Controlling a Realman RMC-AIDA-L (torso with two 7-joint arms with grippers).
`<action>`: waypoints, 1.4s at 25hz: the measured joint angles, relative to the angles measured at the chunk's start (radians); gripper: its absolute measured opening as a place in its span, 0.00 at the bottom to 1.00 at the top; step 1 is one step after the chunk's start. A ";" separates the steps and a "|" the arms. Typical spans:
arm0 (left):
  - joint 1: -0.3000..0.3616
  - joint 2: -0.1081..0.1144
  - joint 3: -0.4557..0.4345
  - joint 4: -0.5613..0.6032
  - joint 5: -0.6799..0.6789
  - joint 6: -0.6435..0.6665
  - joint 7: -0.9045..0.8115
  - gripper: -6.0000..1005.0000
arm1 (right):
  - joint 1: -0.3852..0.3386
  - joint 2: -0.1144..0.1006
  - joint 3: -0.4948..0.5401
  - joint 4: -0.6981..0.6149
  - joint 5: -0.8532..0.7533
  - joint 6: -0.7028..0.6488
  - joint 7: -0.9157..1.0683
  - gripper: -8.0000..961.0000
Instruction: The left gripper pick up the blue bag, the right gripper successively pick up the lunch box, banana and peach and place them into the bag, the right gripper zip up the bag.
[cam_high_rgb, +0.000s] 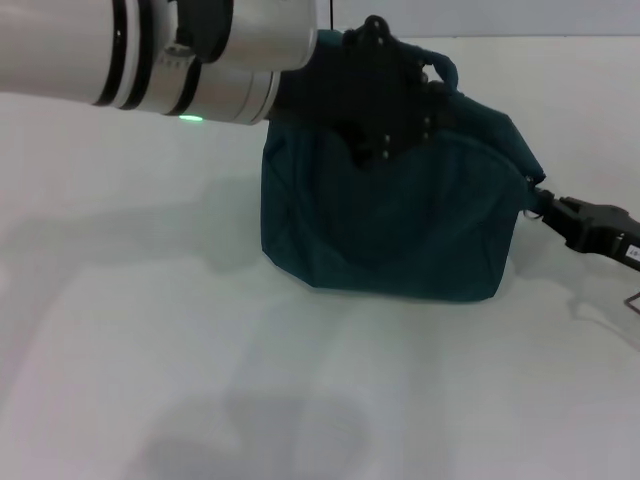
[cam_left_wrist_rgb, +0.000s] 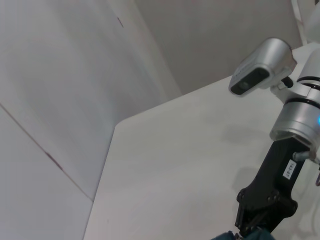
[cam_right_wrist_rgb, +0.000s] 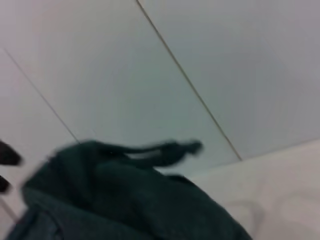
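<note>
The blue bag (cam_high_rgb: 400, 230) stands upright on the white table (cam_high_rgb: 150, 330). My left gripper (cam_high_rgb: 385, 120) comes in from the upper left and is just opening above the bag's top edge, next to its handle (cam_high_rgb: 447, 68). My right gripper (cam_high_rgb: 556, 211) is at the bag's right end, shut on the zipper pull (cam_high_rgb: 537, 202). The left wrist view shows the right arm's black gripper (cam_left_wrist_rgb: 264, 207) reaching down to a bit of the bag (cam_left_wrist_rgb: 252, 235). The right wrist view shows the bag (cam_right_wrist_rgb: 125, 200) close up with a strap (cam_right_wrist_rgb: 155, 149). Lunch box, banana and peach are out of view.
The table's far edge (cam_left_wrist_rgb: 165, 107) meets a grey wall (cam_left_wrist_rgb: 75, 75). The left arm's silver forearm (cam_high_rgb: 130, 50) crosses the top left of the head view. The right arm's wrist camera (cam_left_wrist_rgb: 260, 67) shows in the left wrist view.
</note>
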 joint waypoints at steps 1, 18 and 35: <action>-0.007 0.000 0.002 0.000 0.001 -0.001 -0.009 0.11 | -0.009 -0.001 0.014 -0.002 0.002 -0.027 -0.002 0.02; -0.263 0.002 0.005 -0.157 0.117 0.001 -0.127 0.58 | -0.034 -0.008 0.103 -0.010 0.007 -0.281 -0.050 0.02; -0.556 0.006 -0.035 -0.456 0.208 0.065 -0.182 0.58 | -0.039 -0.001 0.099 0.000 -0.007 -0.224 -0.052 0.02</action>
